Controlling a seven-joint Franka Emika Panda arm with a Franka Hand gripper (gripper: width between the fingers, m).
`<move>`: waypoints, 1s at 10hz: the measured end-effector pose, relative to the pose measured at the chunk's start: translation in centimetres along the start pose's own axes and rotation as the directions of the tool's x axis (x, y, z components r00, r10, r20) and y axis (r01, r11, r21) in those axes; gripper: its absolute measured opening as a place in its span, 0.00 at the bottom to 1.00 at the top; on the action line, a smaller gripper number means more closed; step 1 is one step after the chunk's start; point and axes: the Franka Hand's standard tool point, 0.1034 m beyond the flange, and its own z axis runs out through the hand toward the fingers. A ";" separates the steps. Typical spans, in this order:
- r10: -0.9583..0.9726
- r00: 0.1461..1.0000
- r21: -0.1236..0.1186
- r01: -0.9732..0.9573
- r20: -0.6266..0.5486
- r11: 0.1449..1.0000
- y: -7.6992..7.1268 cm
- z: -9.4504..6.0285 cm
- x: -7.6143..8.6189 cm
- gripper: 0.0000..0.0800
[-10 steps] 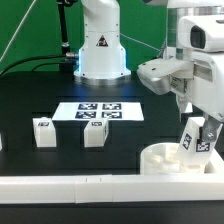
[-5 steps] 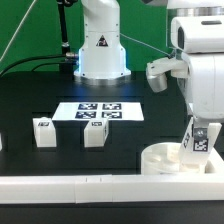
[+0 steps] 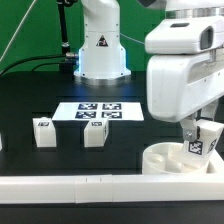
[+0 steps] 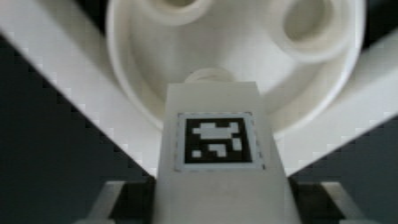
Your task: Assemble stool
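The arm's white wrist [image 3: 185, 75] is seen large at the exterior view's right. The gripper [image 3: 202, 136] is pointed downward at a slight tilt. A tagged block leg [image 4: 214, 140] is clamped between its fingers [image 4: 118, 200], which are closed against the leg's sides.

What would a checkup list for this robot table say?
Surface: black table, marker board flat on it, white border wall along its near edge.
Job's things: round seat at the exterior view's right; a loose leg and a second loose leg lying near the marker board; third leg tilted over the seat.
Clutter: nothing seen.
Grippers: gripper shut, fingers on the third leg.
Cables: dark line beside the robot base, maybe a cable.
Surroundings: green backdrop.
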 end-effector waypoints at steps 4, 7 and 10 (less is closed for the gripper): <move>0.436 0.900 0.067 -0.436 0.015 0.897 0.1 0.1 -0.1 0.42; 0.579 0.815 0.066 -0.579 0.023 0.812 0.2 0.1 -0.1 0.42; 0.887 0.462 0.084 -0.884 0.016 0.459 0.4 0.0 -0.7 0.42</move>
